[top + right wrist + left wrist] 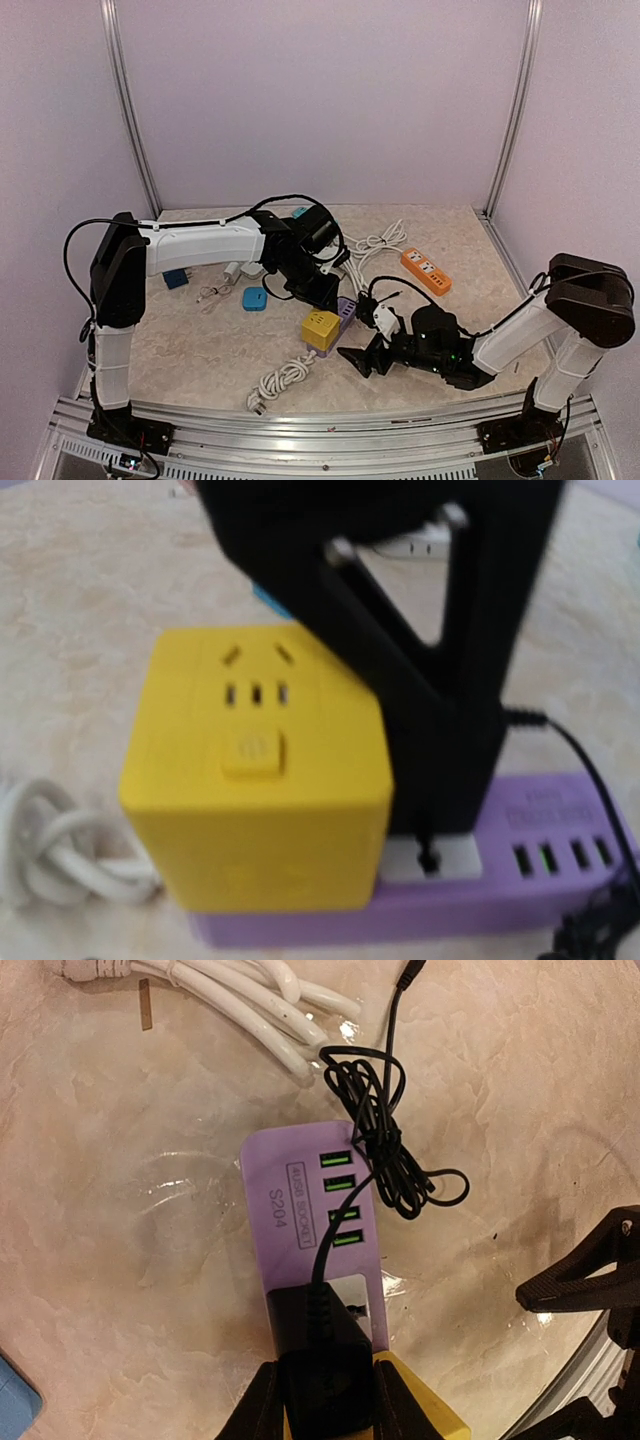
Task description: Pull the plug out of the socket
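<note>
A purple socket strip [300, 1200] lies on the table, also in the top view [346, 308] and the right wrist view [450, 905]. A black plug [325, 1355] sits in its white socket face, and one prong [428, 858] shows under it. My left gripper [325, 1395] is shut on this plug from both sides; it also shows in the top view [325, 290]. A yellow cube socket [260, 780] sits on the strip's end next to the plug. My right gripper [362, 362] is open and empty, low, just to the right of the cube.
The plug's black cable [390, 1150] lies bundled beside the strip. White cables lie at the back [375, 242] and front [280, 380]. An orange power strip [425, 271], blue adapters [255, 298] and a white adapter [385, 320] lie around.
</note>
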Robot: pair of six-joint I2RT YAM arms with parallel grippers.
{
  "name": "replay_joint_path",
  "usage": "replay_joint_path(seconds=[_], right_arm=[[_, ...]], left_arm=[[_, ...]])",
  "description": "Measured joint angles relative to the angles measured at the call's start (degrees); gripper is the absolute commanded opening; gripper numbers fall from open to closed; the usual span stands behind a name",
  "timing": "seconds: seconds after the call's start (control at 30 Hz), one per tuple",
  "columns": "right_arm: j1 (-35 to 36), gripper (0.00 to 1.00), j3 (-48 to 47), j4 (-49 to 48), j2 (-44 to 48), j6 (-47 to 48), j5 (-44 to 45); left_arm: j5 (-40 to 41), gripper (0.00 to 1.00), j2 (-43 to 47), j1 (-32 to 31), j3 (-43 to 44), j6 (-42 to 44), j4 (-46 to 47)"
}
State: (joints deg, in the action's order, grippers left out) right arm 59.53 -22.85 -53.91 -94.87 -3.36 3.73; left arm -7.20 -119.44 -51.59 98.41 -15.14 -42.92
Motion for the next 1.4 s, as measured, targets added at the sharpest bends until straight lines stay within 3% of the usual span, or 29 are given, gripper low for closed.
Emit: replay_joint_path(seconds=[0.27,0.9,1.13,1.4], right_arm=[[1.07,0.93,-3.52,-2.1,-3.96,3.39,0.59],[1.33,0.76,-7.65,-4.24,-10.16,5.09,0.46],[1.46,0.76,-8.94,-4.2,-10.71,5.03,0.24],[1.51,0.52,-10.29,-4.0,-11.69,4.7,-0.02]], left_arm=[[-0.33,0.06,0.0,0.0,0.0,-0.02,0.0],[-1.11,0.01,0.0,-0.26,-0.02,-0.02,0.02],[-1.11,0.0,0.0,-0.26,-0.02,-0.02,0.02],[-1.14,0.0,0.0,-0.26,-0.02,-0.02,0.02]])
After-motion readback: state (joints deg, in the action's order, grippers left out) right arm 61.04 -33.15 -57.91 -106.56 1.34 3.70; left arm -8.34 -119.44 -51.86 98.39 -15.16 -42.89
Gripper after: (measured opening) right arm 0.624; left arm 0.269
